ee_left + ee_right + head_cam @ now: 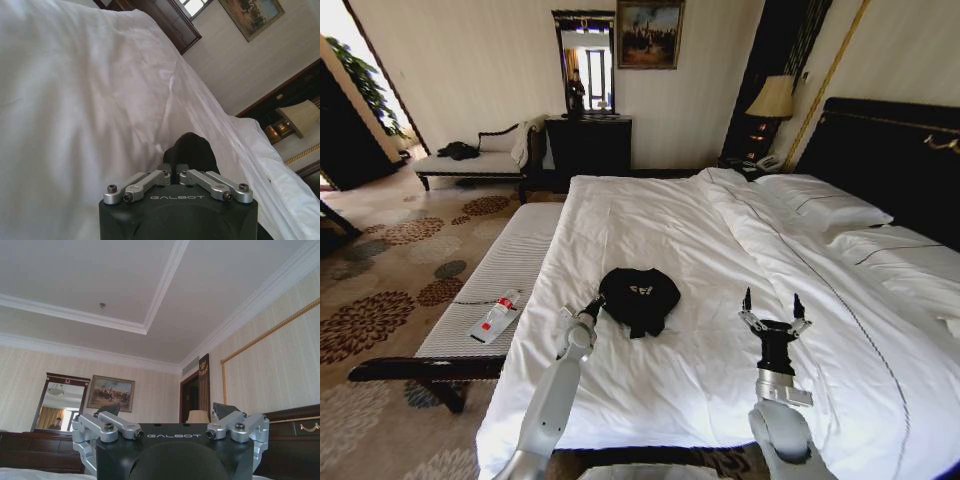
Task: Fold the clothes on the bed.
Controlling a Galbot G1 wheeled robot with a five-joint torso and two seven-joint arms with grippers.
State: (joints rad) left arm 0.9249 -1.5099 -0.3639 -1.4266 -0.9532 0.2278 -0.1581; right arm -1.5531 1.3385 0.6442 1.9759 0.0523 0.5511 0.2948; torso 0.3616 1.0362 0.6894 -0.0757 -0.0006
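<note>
The clothes (642,296), a black T-shirt with small white lettering, lie bunched in a rounded heap on the white sheet of the bed (660,215), near its foot. My left gripper (597,304) is low at the heap's left edge, shut on a fold of the black cloth. In the left wrist view the left gripper (175,169) has its fingers pressed together, and the clothes (192,149) rise right past their tips. My right gripper (772,303) stands open to the right of the shirt, well apart from it, pointing upward. In the right wrist view the right gripper (167,412) is spread wide with nothing in it.
A narrow white-striped bench (515,265) runs along the bed's left side and carries a small red-and-white item (495,316). Pillows (820,202) and a dark headboard (890,150) are at the far right. A chaise (470,160), a dark cabinet (588,145) and a lamp (772,98) line the back wall.
</note>
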